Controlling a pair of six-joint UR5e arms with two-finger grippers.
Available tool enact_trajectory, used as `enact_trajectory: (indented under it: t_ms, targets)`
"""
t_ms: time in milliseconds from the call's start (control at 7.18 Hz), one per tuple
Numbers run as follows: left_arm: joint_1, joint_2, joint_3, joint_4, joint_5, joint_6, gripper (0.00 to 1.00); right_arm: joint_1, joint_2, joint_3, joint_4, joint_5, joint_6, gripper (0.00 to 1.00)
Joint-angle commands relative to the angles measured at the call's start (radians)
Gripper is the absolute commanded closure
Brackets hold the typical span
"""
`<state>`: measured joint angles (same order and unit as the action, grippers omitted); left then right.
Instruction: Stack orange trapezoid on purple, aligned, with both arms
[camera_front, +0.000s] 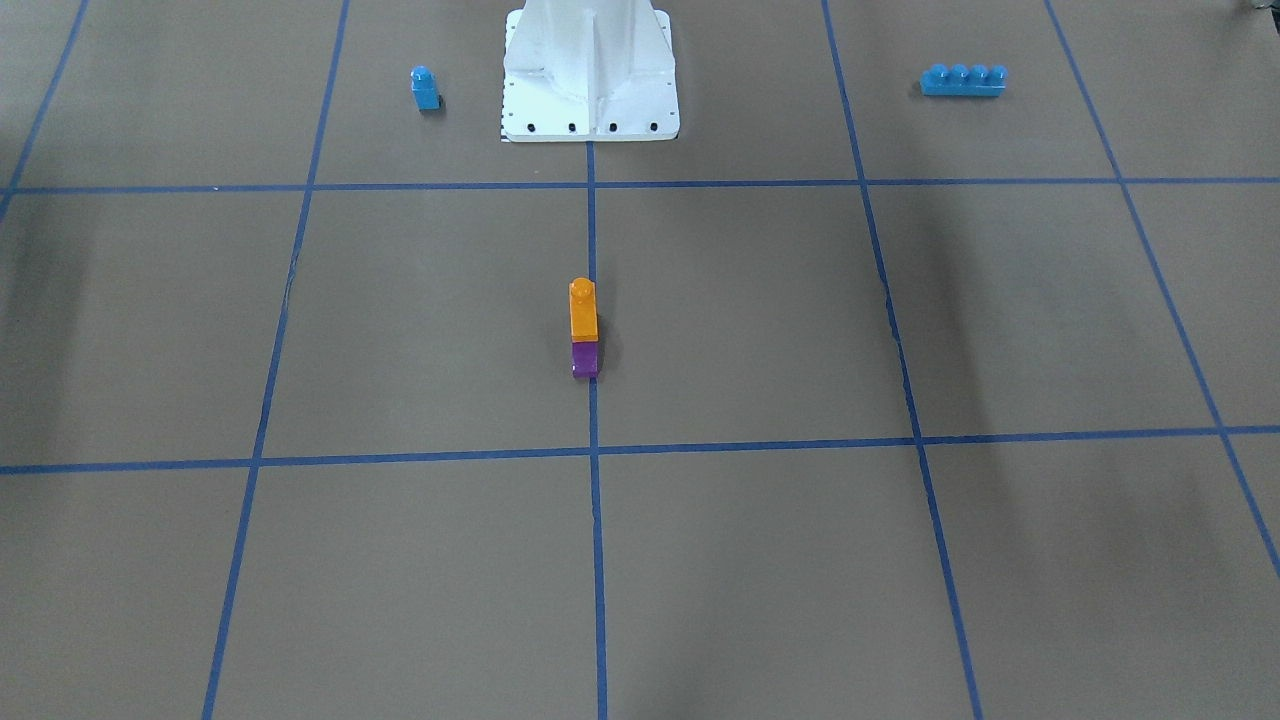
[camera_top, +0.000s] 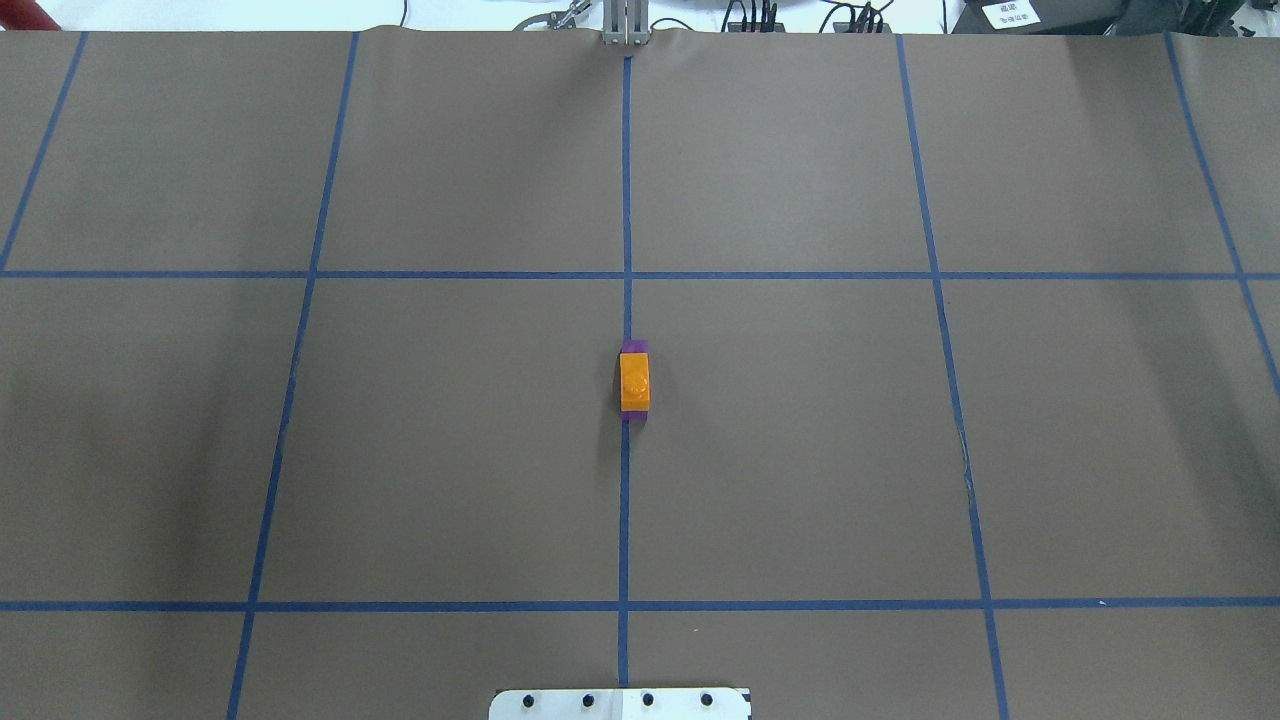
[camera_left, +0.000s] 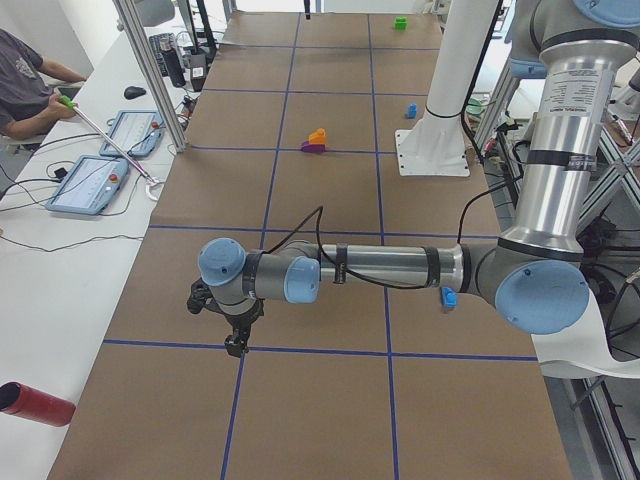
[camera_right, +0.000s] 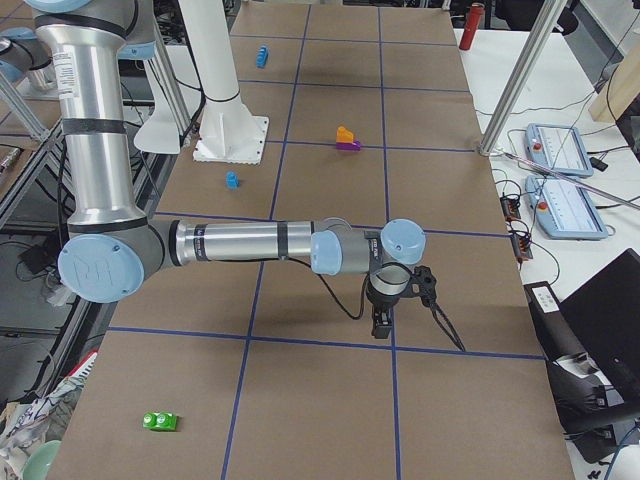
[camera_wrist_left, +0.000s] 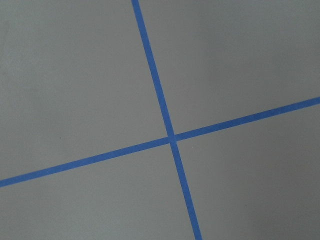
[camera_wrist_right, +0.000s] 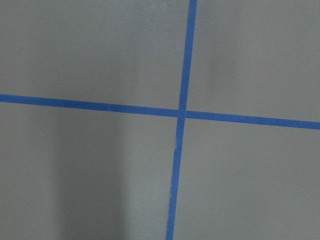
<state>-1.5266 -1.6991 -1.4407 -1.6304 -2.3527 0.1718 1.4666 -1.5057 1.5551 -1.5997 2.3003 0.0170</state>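
The orange trapezoid (camera_top: 634, 382) sits on top of the purple block (camera_top: 634, 346), stud up, at the middle of the table (camera_top: 800, 450), right on the centre tape line (camera_top: 625, 200). From overhead their long edges run parallel. A strip of purple shows beyond the orange block's far end, and a sliver shows at its near end. The stack stands alone, well apart from both grippers and from the table's edges.

The left arm (camera_left: 380, 268) reaches out high over the table's left end. The left gripper (camera_left: 237, 335) points down, well above a tape crossing. The right arm (camera_right: 250, 242) does the same at the right end, with the right gripper (camera_right: 381, 322) above a crossing there. Only the side cameras show the grippers, so I cannot tell how far their jaws are parted, but they hold nothing. Each wrist camera shows only bare brown surface and crossed blue tape.

Near the robot's white base plate (camera_front: 590, 112) a small blue block (camera_front: 424, 88) stands on the right-arm side. A long blue brick (camera_front: 963, 80) lies on the left-arm side. A green block (camera_right: 160, 421) lies near the table's right end, well apart from the right gripper.
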Motion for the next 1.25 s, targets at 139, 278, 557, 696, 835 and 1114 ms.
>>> enact_trajectory:
  t_ms: [139, 278, 557, 696, 835, 1114]
  targets:
    - [0.0, -0.013, -0.004, 0.001, -0.005, -0.128, 0.0, -0.044, -0.001, 0.007, 0.036, -0.011, -0.009, 0.0]
    - [0.002, -0.017, -0.013, 0.001, -0.007, -0.19, 0.0, -0.045, -0.005, 0.01, 0.075, -0.059, -0.011, 0.0]
    - [0.002, -0.021, -0.013, 0.0, -0.008, -0.195, 0.0, -0.045, -0.027, 0.032, 0.079, -0.068, -0.011, 0.0]
    - [0.002, -0.019, -0.013, 0.0, -0.008, -0.192, 0.0, -0.045, -0.027, 0.037, 0.079, -0.065, -0.009, 0.0]
    - [0.002, -0.017, -0.007, 0.0, -0.008, -0.192, 0.0, -0.042, -0.031, 0.04, 0.079, -0.059, -0.009, 0.0]
    - [0.003, -0.017, -0.013, -0.002, -0.008, -0.193, 0.0, -0.034, -0.053, 0.048, 0.078, -0.058, 0.001, 0.0]
